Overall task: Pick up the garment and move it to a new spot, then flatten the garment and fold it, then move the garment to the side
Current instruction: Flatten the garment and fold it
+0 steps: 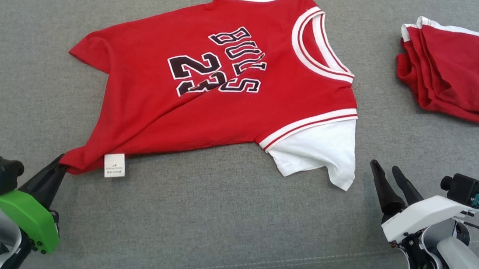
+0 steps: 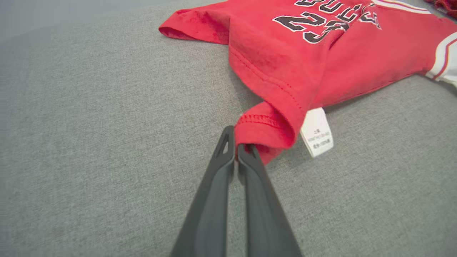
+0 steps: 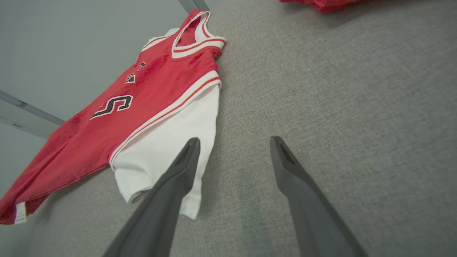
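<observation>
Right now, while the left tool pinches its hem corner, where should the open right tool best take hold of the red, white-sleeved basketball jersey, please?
I'd grip the near white fabric sleeve of the red basketball jersey at its loose cuff, coming from the robot's right. The cuff lies flat on the grey cushion, facing the open right tool, along from the hem corner the left tool holds.

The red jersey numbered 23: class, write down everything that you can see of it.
The red jersey is soft, thin cloth with dark, white-edged lettering and the number 23, white-and-red striped trim at neck and armholes, a white sleeve under one armhole and a white label at the hem. It lies spread, front up and wrinkled, on the grey cushion. The left gripper is shut on its near hem corner, and creases run to that corner.
</observation>
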Tool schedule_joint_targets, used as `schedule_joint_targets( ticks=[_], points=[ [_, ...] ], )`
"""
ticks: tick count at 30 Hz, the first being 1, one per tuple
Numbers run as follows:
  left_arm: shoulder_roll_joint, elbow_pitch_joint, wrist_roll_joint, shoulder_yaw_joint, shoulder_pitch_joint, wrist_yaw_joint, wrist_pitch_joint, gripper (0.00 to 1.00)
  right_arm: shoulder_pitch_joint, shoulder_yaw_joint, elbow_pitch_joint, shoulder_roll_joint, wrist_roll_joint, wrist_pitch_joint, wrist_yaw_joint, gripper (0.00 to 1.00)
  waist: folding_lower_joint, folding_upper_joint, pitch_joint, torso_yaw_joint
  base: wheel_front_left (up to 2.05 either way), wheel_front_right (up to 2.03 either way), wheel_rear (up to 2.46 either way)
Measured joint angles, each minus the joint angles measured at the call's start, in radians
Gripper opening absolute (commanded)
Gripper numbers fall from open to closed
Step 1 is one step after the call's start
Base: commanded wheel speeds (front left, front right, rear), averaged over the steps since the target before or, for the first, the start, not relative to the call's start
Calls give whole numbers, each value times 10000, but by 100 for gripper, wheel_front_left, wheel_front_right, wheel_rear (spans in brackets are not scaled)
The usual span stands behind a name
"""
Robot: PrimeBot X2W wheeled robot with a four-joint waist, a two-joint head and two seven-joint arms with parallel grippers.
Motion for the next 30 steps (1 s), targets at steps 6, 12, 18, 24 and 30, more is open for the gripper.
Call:
schedule_joint_targets(
  ticks=[6,12,18,24,30],
  points=[
    [94,-621,-194,63,479,201,0,0,27,21,86,109,52,-4,6,100,0,0,101,59,0,0,0],
    [-84,-1114,-420,230,763,508,-88,0,32,360,-8,345,50,12,130,100,0,0,174,70,0,0,0],
    [-73,-1438,-449,493,1159,777,-121,0,123,585,-178,583,52,54,186,100,0,0,234,-2,0,0,0],
    [-65,-1818,-426,514,1251,869,-121,0,128,727,-107,740,107,180,276,100,0,0,309,-51,0,0,0],
    [-15,-2061,-383,591,1360,968,-128,0,55,757,33,800,140,201,359,36,0,0,357,13,0,0,0]
  ],
)
